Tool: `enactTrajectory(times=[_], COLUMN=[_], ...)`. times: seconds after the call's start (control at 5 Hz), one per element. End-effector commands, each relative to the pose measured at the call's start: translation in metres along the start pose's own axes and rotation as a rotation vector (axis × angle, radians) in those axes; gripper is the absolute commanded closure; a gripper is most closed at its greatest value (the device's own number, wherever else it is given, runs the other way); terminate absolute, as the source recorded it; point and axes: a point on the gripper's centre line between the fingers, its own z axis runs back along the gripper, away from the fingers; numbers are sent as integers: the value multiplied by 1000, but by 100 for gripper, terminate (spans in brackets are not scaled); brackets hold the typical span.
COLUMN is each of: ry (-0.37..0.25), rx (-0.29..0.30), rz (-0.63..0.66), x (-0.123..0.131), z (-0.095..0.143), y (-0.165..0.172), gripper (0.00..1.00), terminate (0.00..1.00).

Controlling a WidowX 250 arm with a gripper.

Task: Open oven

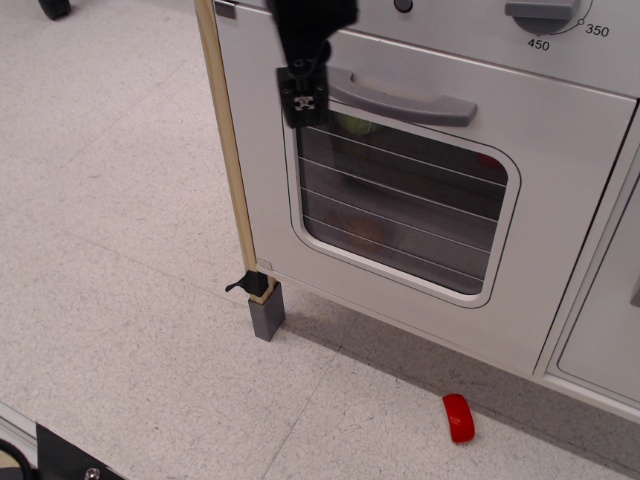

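The silver-grey oven door (560,200) is closed, with its rounded wire-lined window (400,210) below the grey bar handle (410,97). The temperature dial (545,12) sits above at the top right. My black gripper (303,95) hangs from the top edge, turned edge-on, at the left end of the handle. Its near finger (303,98) overlaps the handle's left tip and the window's upper left corner. The far finger is hidden behind it. The jaws appear open, with nothing in them.
A wooden side post (228,160) with a grey foot (267,310) marks the oven's left edge. A small red object (459,417) lies on the speckled floor in front. A plain grey cabinet door (610,330) stands to the right.
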Motion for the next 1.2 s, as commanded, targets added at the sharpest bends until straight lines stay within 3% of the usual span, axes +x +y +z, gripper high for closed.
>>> enactTrajectory(times=[0.0,0.2,0.4,1.0], ry=[-183,-224,-218,-127], rx=[38,44,35,28], rz=[-453,-566,-613,-576], x=[44,50,54,21], z=[-8,-15,-28,-43], y=[4,-7,-9,-6], gripper=[0,0,0,0], terminate=[0,0,0,0])
